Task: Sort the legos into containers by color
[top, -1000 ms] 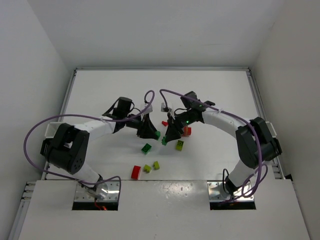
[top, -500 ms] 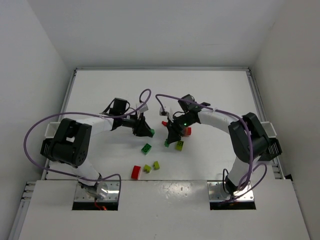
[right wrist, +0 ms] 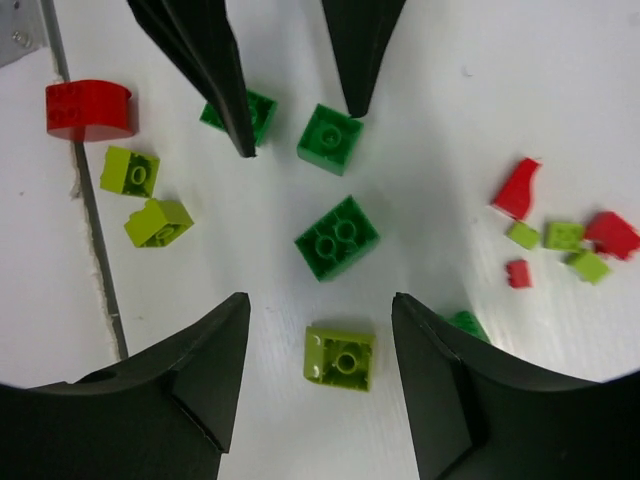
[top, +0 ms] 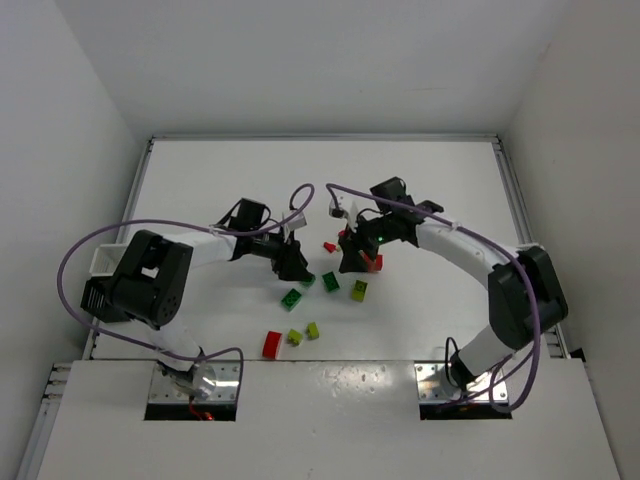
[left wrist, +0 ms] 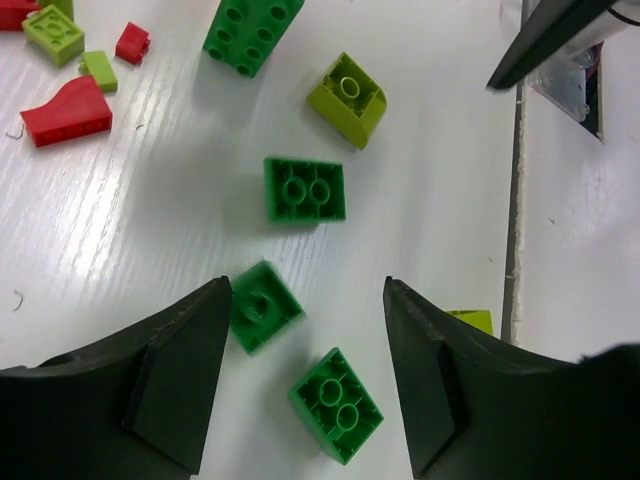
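Loose legos lie mid-table: dark green bricks (top: 292,298) (top: 330,282), a lime one (top: 358,290), red ones (top: 372,262) (top: 271,344). My left gripper (top: 296,268) (left wrist: 307,287) is open and low over the table. A dark green brick (left wrist: 336,405) lies between its fingers, and a small blurred green brick (left wrist: 262,306) is dropping by the left finger. My right gripper (top: 352,262) (right wrist: 320,300) is open, with a lime brick (right wrist: 340,357) lying between its fingers. A white container (top: 105,260) stands at the left edge.
More lime bricks (top: 312,329) and a small red piece (top: 329,246) lie around. The two grippers face each other a few centimetres apart. Purple cables arch over both arms. Grey metal plates (top: 190,380) sit at the arm bases. White walls close in the table.
My left gripper lowered and both grippers drew slightly apart. The green brick seen at the right one's tips before now lies on the table; the left one's is just dropping from its opening fingers. The small green one by the left finger is still blurred.
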You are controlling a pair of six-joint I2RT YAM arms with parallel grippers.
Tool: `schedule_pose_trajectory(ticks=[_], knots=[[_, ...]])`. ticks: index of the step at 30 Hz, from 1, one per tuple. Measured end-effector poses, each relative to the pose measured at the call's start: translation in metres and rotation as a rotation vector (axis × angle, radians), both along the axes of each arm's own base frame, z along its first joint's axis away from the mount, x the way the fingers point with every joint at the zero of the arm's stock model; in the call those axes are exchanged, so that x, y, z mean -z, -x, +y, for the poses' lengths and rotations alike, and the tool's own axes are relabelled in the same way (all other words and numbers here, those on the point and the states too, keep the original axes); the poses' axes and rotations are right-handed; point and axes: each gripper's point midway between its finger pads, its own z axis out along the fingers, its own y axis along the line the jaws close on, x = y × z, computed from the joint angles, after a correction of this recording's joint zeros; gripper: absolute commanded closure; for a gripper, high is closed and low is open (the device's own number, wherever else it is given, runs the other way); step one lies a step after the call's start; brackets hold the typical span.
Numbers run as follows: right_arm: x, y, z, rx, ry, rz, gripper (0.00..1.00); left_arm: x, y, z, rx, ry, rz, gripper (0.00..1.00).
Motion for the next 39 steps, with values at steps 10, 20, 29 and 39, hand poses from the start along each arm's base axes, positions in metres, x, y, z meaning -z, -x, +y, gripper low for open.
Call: schedule_pose_trajectory(ticks=[10, 20, 29, 39], knots=[[-0.006, -0.021, -0.064, 0.289, -0.006, -0.041, 0.42, -0.015, -0.012, -0.036, -0.017, 0.013, -0.132, 0.27], [0.0, -0.024, -0.121, 0.49, -0.026, 0.072, 0.42, -0.05, -0.056, -0.102, 0.091, 0.035, -0.405, 0.01], [-0.003, -0.015, -0.146, 0.551, -0.081, 0.172, 0.42, -0.006, -0.059, -0.12, 0.206, -0.024, -0.439, 0.01], [-0.002, -0.01, -0.157, 0.549, -0.112, 0.21, 0.4, 0.016, -0.047, -0.139, 0.272, -0.057, -0.445, 0.09]])
